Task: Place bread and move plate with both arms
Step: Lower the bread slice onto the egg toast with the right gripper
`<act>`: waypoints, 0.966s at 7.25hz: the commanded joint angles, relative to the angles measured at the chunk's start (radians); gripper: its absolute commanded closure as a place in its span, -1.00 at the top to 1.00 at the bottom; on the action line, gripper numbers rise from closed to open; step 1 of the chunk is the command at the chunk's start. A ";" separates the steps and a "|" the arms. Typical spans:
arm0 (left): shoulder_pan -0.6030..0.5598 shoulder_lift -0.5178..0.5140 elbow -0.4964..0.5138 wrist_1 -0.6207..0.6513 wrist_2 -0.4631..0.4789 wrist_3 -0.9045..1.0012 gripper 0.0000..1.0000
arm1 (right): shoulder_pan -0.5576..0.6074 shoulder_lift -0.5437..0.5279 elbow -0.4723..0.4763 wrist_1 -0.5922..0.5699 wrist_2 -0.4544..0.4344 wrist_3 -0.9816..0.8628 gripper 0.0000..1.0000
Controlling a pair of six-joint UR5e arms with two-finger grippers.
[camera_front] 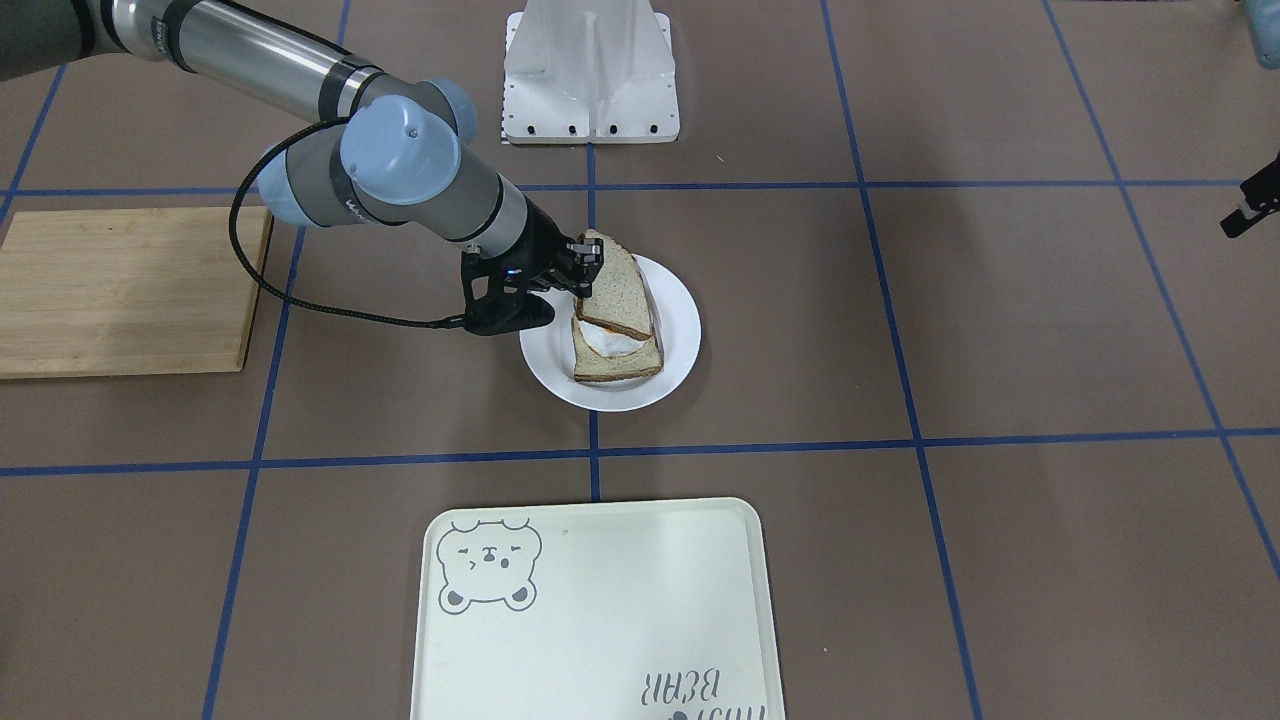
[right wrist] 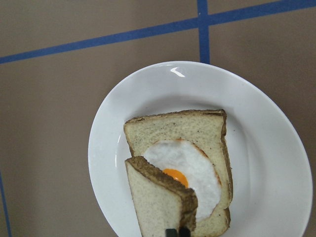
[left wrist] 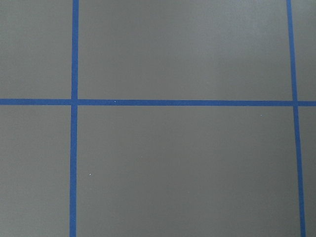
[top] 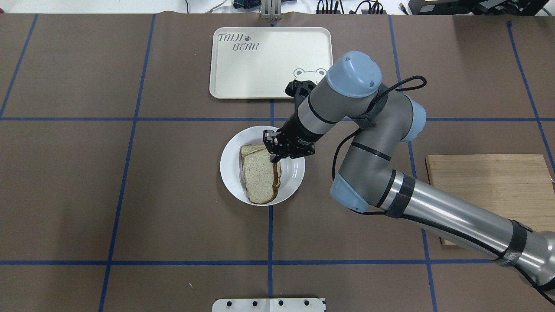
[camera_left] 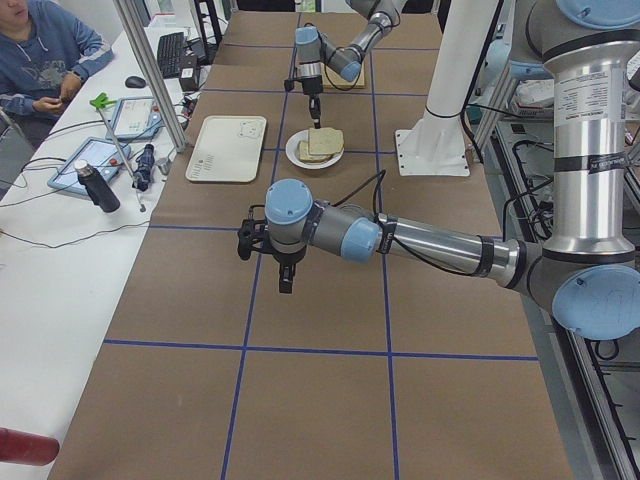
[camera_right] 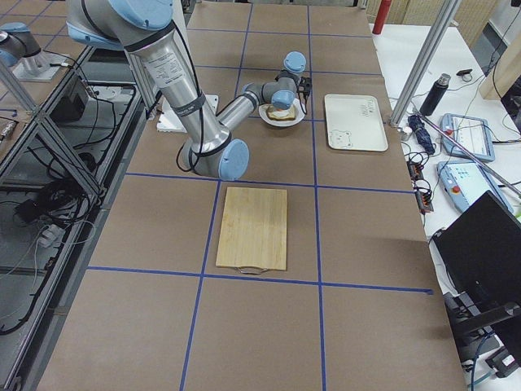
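My right gripper [camera_front: 583, 268] is shut on one edge of the plain bread [camera_front: 622, 288] and holds it tilted over the white plate [camera_front: 682, 340]. The bread's lower edge rests on or just above a second slice bearing a fried egg [right wrist: 190, 163], which lies on the plate [right wrist: 276, 163]. In the overhead view the bread [top: 259, 177] covers most of the egg slice. My left gripper [camera_left: 286, 280] hovers over bare table far from the plate. Only its tip shows at the edge of the front view [camera_front: 1245, 212], and I cannot tell if it is open.
A cream tray with a bear drawing [top: 269, 65] lies beyond the plate. A wooden cutting board [top: 490, 190] lies on my right side. A white mount base [camera_front: 590, 70] stands at the table's near edge by my base.
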 commanded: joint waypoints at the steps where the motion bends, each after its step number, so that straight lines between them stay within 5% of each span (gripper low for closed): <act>1: 0.000 0.002 0.002 0.000 0.001 0.000 0.96 | 0.000 0.002 -0.026 0.047 -0.001 0.000 -1.00; 7: 0.001 -0.001 0.003 0.000 0.001 0.000 0.96 | 0.010 0.020 -0.025 0.051 -0.063 -0.003 -1.00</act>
